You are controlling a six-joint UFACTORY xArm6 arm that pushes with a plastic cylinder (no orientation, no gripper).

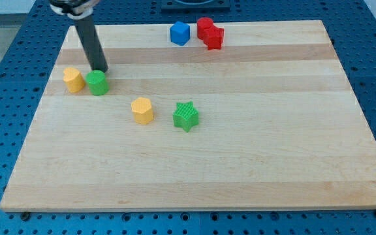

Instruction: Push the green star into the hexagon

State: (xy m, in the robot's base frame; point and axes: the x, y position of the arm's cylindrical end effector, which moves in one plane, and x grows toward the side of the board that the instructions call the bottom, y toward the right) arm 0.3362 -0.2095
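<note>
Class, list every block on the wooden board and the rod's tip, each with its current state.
Green star: free, right of yellow hexagon, gap between.
Green cylinder: beside yellow block.
My tip: at green cylinder's top edge.
Blue cube: alone.
Two red blocks: touching.

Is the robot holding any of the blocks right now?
No, nothing is held. My tip is a plain rod end that only pushes; it sits at the top edge of the green round block, far from the green star.
</note>
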